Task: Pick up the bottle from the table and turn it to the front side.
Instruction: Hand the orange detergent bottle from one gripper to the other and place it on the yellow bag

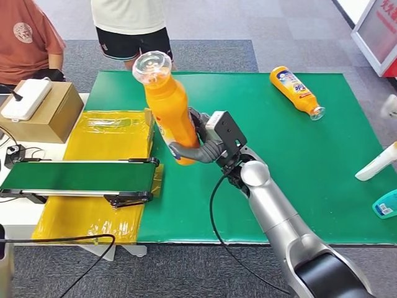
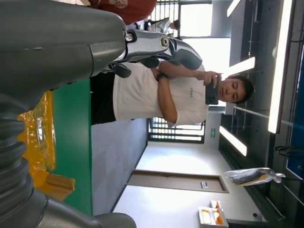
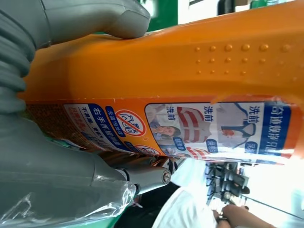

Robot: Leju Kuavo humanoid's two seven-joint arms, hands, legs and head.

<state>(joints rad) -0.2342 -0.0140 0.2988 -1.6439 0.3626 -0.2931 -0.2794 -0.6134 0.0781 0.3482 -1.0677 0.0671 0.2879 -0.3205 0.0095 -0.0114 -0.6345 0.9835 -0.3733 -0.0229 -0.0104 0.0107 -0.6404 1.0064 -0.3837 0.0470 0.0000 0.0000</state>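
My right hand [image 1: 199,148] grips an orange bottle [image 1: 169,110] around its lower body and holds it in the air over the left part of the green mat [image 1: 281,186]. The bottle stands nearly upright, leaning slightly left, with its clear cap [image 1: 151,66] at the top. In the right wrist view the bottle [image 3: 186,66] shows a printed label [image 3: 201,126] and raised dots, with my thumb [image 3: 97,16] and fingers [image 3: 143,178] clasped around it. My left hand [image 2: 157,47] holds nothing, its fingers stretched out.
A second orange bottle [image 1: 296,90] lies at the mat's far right. A white bottle [image 1: 376,164] and a teal item [image 1: 386,205] sit at the right edge. A small conveyor [image 1: 79,177], yellow bag [image 1: 107,133] and cardboard box [image 1: 44,115] stand left. Two people stand behind the table.
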